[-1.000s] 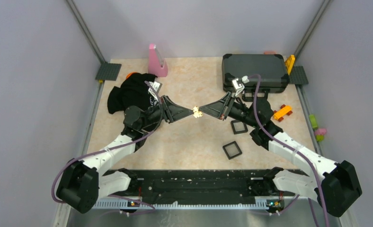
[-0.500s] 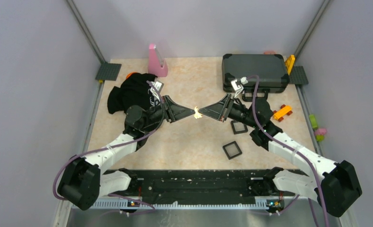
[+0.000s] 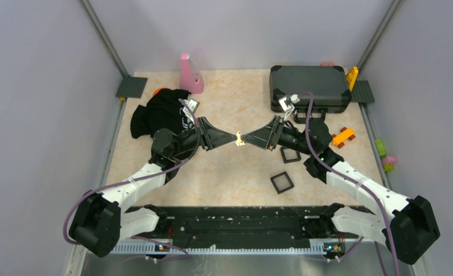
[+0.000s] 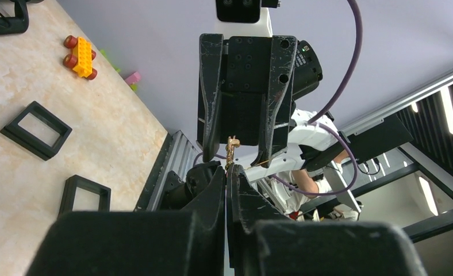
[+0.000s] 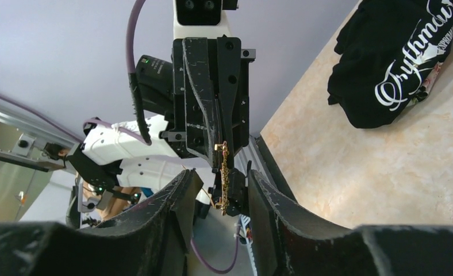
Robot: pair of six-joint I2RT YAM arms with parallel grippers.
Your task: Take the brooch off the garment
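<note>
The tiny gold brooch (image 3: 238,138) hangs in mid-air between my two gripper tips, above the table's middle. My left gripper (image 3: 234,137) is shut on it; in the left wrist view the brooch (image 4: 231,152) sticks out of its pinched tips (image 4: 227,170). My right gripper (image 3: 244,138) is open, its fingers either side of the brooch (image 5: 222,178) in the right wrist view, not touching it. The black garment (image 3: 161,112) with white script lies bunched at the back left, also in the right wrist view (image 5: 394,63), apart from both grippers.
A dark grey hard case (image 3: 309,86) stands at the back right. Two small black square frames (image 3: 290,154) (image 3: 281,182) lie under the right arm. An orange toy car (image 3: 343,136), a pink object (image 3: 190,75) and small toys by the right wall (image 3: 386,158).
Both gripper tips have stayed in about the same place around the brooch. The left gripper has shut on it and the right has opened; the garment has not moved.
</note>
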